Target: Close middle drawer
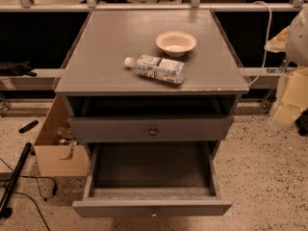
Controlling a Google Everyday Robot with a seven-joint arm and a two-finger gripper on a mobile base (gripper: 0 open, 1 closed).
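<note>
Print on the blue-and-white label of the bottle (pixel 156 69) is too small to read. The bottle lies on its side on the table (pixel 96 57), just beside a pale bowl (pixel 176 42). The gripper (pixel 288 95) is a pale shape at the right edge, well apart from the drawers; it is spread wide open. The middle drawer (pixel 120 208) stands pulled far out, under the upper drawer (pixel 192 129).

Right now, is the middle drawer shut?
No, the middle drawer is pulled well out, its box exposed; the claw sits at the right edge, apart from it.
</note>
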